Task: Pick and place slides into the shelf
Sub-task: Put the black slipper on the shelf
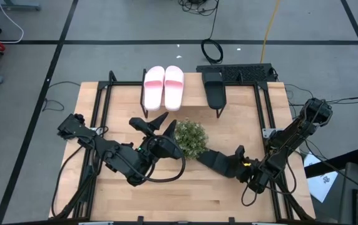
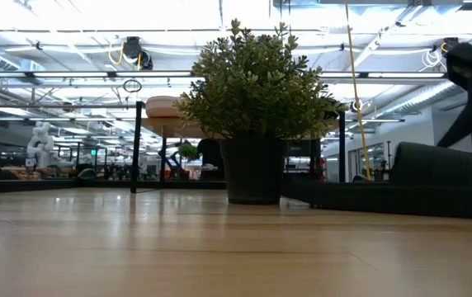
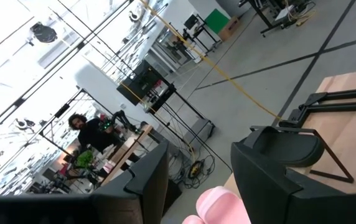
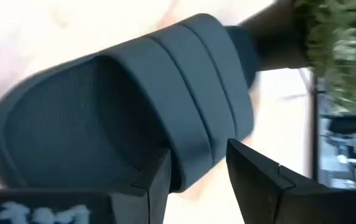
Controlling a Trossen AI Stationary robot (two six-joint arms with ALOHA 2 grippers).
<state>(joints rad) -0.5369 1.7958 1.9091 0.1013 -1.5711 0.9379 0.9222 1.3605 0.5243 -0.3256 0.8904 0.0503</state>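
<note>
The shelf (image 1: 193, 94) stands at the table's far edge. A pale pink pair of slides (image 1: 164, 87) and one black slide (image 1: 214, 91) lie flat on it. A second black slide (image 1: 216, 160) lies sole-down on the table, in front of the plant and a little to its right. My right gripper (image 1: 238, 162) is at that slide's right end, slanting down, open; its fingers stand on either side of the slide's edge (image 4: 193, 171) beside the strap. My left gripper (image 1: 149, 119) hangs open and level in the air left of the plant, holding nothing. My right gripper has one finger (image 4: 156, 180) in front of the black slide's side edge by the strap; I cannot tell whether it touches. A strip of table shows between the other finger (image 4: 252, 177) and the slide. The slide lies on the table.
A round bushy green plant (image 1: 190, 137) in a dark pot (image 2: 252, 169) stands mid-table between the two grippers, close to the black slide. Black frame rails run along the table's left (image 1: 94, 125) and right (image 1: 268, 119) sides. Bare shelf board remains beside the black slide.
</note>
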